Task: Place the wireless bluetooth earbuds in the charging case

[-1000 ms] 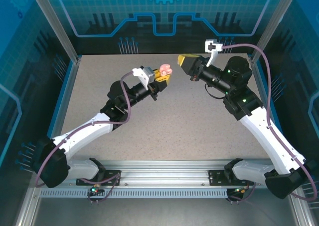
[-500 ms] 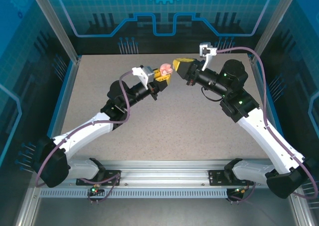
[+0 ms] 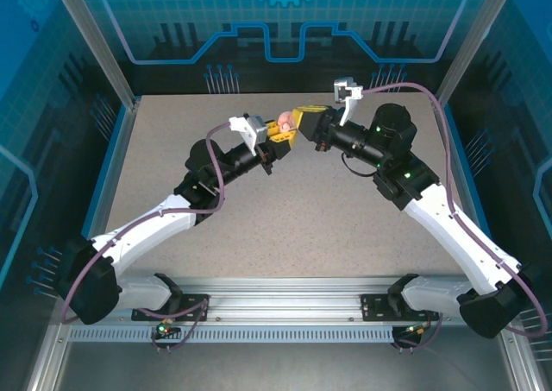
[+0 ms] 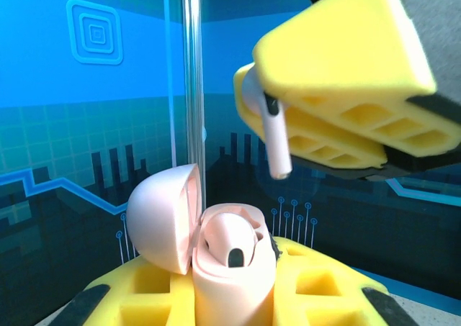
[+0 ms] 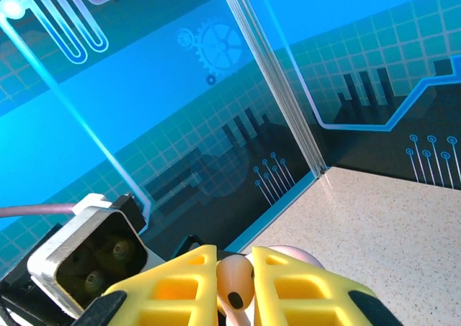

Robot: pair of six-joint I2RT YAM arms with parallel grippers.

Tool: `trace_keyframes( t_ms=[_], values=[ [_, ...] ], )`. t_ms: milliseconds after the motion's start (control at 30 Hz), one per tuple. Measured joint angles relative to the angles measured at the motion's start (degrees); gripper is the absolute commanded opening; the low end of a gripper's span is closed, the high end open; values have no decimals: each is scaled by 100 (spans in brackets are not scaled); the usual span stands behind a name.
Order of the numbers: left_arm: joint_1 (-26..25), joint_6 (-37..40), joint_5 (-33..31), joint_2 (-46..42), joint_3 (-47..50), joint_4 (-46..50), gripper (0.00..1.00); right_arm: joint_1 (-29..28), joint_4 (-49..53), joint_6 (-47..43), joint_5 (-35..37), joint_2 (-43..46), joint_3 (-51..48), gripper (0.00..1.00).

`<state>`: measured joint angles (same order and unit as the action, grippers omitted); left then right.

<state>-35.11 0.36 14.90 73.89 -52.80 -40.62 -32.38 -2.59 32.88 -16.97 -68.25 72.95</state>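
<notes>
Top view: both arms are raised and meet over the back middle of the table (image 3: 345,227). The left gripper (image 3: 278,132) is clamped on a small pink case (image 3: 285,120), held up off the surface. The right gripper (image 3: 302,117) has its yellow fingers right next to the case, nearly touching. The bud is too small to make out here.

Left wrist view: the case (image 4: 230,268) sits between the left gripper's yellow fingers, jaws closed tight on its body. Its lid (image 4: 162,214) is hinged open to the left. There is a dark spot in one well; I can't tell if that is a seated bud or an empty socket. The right gripper (image 4: 256,74) is above and to the right, pinching a pale pink earbud (image 4: 274,135) by its head. The stem hangs down, close above the case and not yet in it.

Right wrist view: the jaws are nearly closed, with the earbud (image 5: 235,281) squeezed between the fingertips. The pink case edge is just behind it. The left arm's camera block (image 5: 90,254) is at lower left.

Handling, as a judgement: the bud is very light, hard, smooth plastic, so it is likely to slip or twist if the pinch is off-centre. A hold on the head leaves the stem free to go into the well. The case is light and rigid but its hinge is a weak point, so grip the body, not the lid.
</notes>
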Motion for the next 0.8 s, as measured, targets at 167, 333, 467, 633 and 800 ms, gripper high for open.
trace_keyframes(
  t_ms=[167,333,467,633,800],
  values=[
    [0,20,0,0,0,-42,0,0,-2,2,2,-15,-28,15],
    [0,48,0,0,0,-42,0,0,-2,2,15,-26,-76,14],
    [0,109,0,0,0,-42,0,2,-2,2,35,-55,-98,14],
    [0,111,0,0,0,-42,0,13,0,7,44,-81,-103,13],
    [0,120,0,0,0,-22,0,55,-11,9,59,-81,-164,13]
  ],
)
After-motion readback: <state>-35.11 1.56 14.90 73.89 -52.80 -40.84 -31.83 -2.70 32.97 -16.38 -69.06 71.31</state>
